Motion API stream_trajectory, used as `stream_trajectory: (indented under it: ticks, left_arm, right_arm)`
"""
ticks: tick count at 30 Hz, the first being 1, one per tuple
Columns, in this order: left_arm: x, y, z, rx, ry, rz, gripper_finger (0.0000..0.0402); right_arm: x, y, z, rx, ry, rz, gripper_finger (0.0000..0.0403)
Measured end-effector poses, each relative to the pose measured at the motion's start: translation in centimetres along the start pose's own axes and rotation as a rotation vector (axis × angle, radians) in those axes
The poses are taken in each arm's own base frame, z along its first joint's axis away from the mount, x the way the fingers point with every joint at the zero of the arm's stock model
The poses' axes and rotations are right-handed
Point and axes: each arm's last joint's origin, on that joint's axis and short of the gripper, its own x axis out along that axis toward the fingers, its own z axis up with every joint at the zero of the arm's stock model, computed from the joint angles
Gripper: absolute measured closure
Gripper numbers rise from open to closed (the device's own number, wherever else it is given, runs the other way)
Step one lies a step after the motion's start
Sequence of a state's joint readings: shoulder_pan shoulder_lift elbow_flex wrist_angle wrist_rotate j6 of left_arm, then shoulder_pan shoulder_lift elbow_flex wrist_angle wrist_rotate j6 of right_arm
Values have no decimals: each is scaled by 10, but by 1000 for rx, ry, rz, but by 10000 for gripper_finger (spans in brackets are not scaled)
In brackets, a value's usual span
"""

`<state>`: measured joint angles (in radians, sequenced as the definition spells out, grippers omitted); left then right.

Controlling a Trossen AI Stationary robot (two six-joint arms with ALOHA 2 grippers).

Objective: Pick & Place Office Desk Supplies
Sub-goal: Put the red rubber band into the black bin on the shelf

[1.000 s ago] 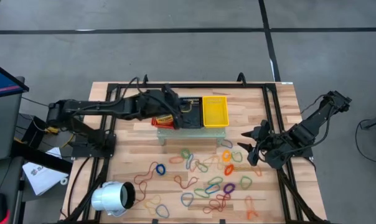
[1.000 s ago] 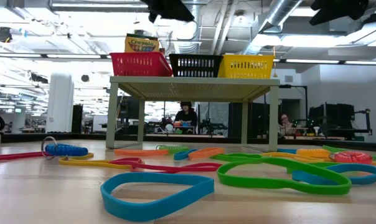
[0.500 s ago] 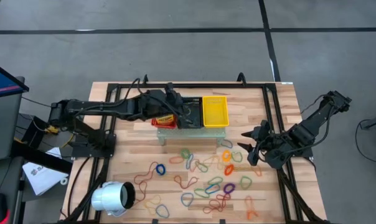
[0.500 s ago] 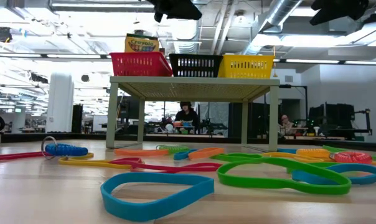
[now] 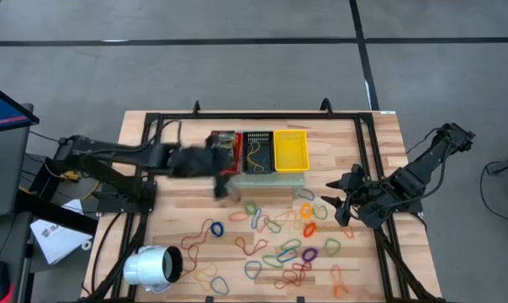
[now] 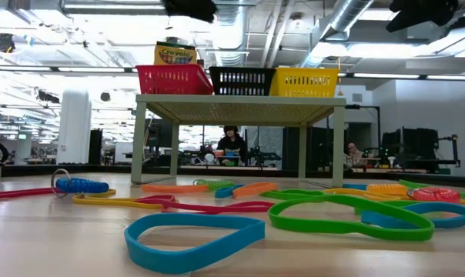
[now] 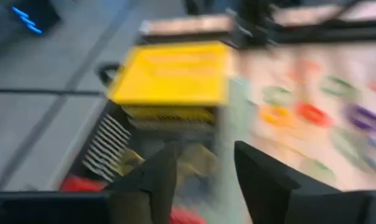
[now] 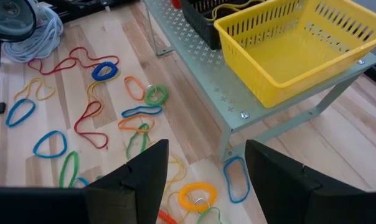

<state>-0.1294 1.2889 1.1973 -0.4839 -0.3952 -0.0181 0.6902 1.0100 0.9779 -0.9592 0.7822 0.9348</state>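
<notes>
Two arms are showing: the left gripper [image 7: 200, 180], fingers parting empty, is pulling back toward nine o'clock from the black basket [image 5: 257, 151] now holding a yellow band [image 5: 254, 154], while the right gripper [image 8: 203, 180] is waiting, fingers apart, over the table's [image 5: 367, 135] rubber bands [image 5: 279, 244].

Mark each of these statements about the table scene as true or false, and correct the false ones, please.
1. The yellow basket holds no supplies. True.
2. The white cylinder stands on the raised shelf. False: it lies on the wooden table, at the corner near the left arm.
3. The right gripper holds a blue band. False: it is open and holds nothing.
4. The black basket has yellow rubber bands in it. True.
5. All rubber bands are already in baskets. False: many loose bands lie on the table.
</notes>
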Motion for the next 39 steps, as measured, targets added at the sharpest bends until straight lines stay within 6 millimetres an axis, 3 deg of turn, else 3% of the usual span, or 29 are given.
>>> stream_trajectory:
  ticks: [3,7,13,19,24,30,39]
  left_arm:
    - [-28,-29,-17,-31,126,-65,225]
    - [-50,-69,-43,-48,262,-72,218]
    - [-44,-112,-71,-75,374,14,219]
    - [-8,-114,-93,-56,632,104,211]
    - [10,-111,-99,-101,756,89,202]
    - [19,-115,-109,-183,737,14,191]
    - [17,-111,-165,-418,779,-54,196]
  right_arm:
    - [1,1,-1,-8,3,-2,194]
    - [4,4,-2,-21,10,-13,194]
    - [10,10,-5,-40,22,-30,194]
    - [13,13,-7,-51,29,-38,194]
    - [13,14,-7,-32,27,-35,194]
    - [13,14,-8,-32,43,-25,194]
    - [13,14,-8,-42,46,-24,194]
